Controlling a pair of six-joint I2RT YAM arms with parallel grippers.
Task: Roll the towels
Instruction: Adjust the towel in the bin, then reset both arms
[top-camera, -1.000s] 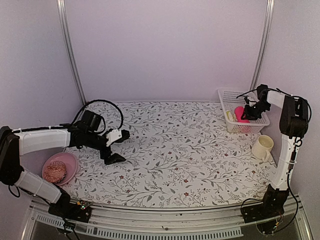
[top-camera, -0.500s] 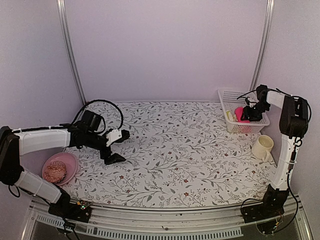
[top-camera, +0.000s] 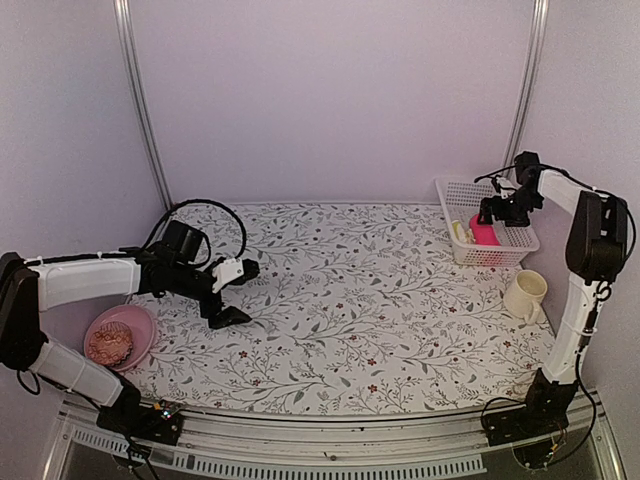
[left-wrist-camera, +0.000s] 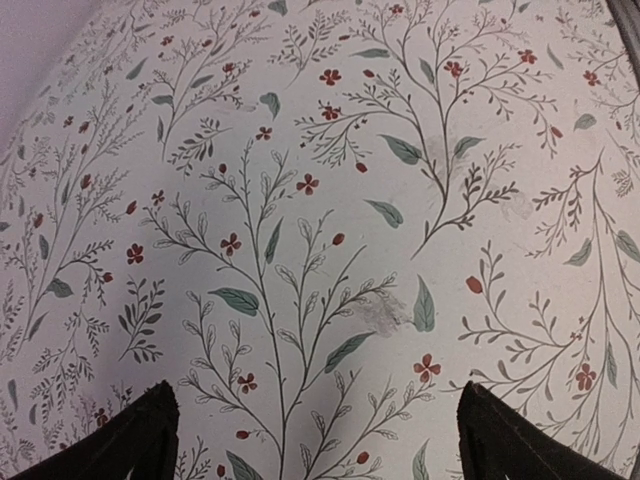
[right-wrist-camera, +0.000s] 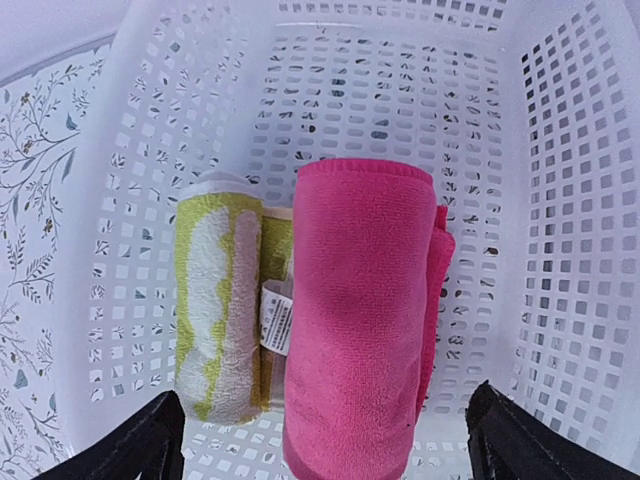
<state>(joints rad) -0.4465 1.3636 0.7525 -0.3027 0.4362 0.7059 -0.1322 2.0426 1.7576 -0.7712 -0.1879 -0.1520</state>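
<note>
Toward two o'clock on the floral table (top-camera: 380, 310), inside the white mesh basket (right-wrist-camera: 570, 200), both towels lay rolled, side by side and touching. The pink towel (right-wrist-camera: 355, 330) sat at three o'clock of the yellow-green towel (right-wrist-camera: 215, 310), with a care label (right-wrist-camera: 275, 318) showing in the seam between them. The right gripper (right-wrist-camera: 330, 440) hung above them with its jaws spread wide, holding nothing. The left gripper (left-wrist-camera: 315, 440) hovered equally wide over bare cloth near nine o'clock. Both rolls looked like light, soft terry that would likely sag or unwind if pinched at one end, so a squeeze across the middle of a roll seemed safest. The basket walls stood close at nine and three o'clock of the pair, leaving little room for fingers. More floor showed at twelve o'clock, and straight up looked the easiest way out. The widest room lay over mid-table, away from the cream mug (top-camera: 524, 294) at three o'clock and the pink bowl (top-camera: 140, 322) at eight.
</note>
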